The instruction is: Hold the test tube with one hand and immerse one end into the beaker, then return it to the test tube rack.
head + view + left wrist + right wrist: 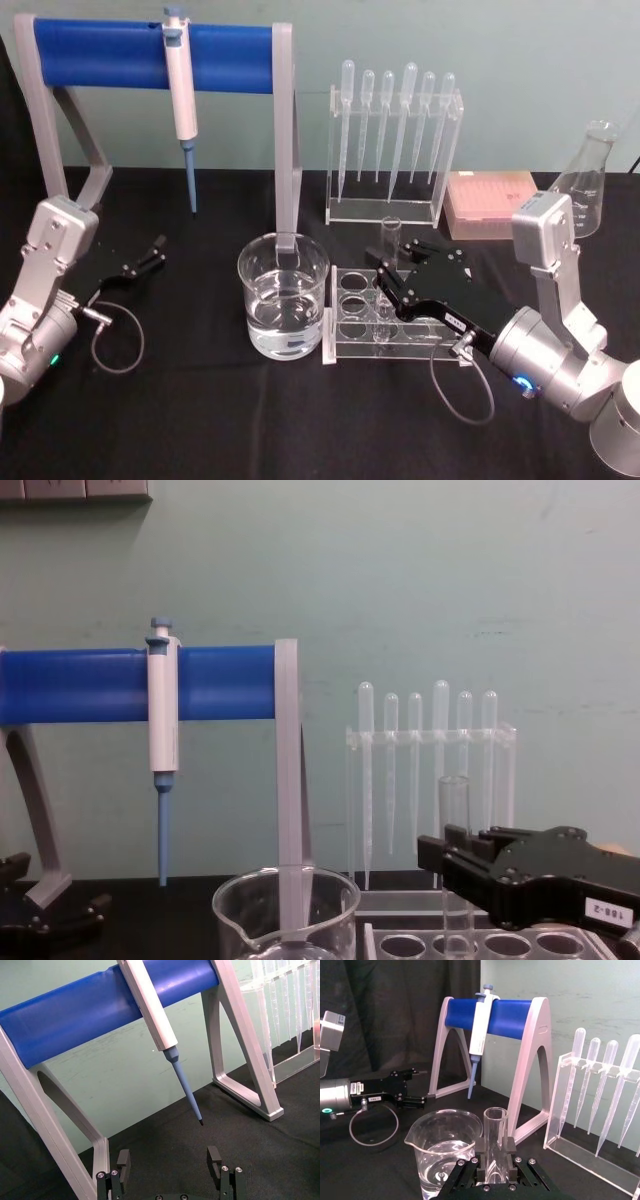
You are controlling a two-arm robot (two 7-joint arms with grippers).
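Clamped on the test tube, the right gripper is seen over the clear tube rack, its fingers pressed against the glass below the open rim. From the right wrist, the tube is shown upright beside the beaker, which is part-filled with clear liquid; the chest view places the tube's lower end at a rack hole. The left gripper is held wide apart, well left of the beaker, near the micropipette on its blue stand.
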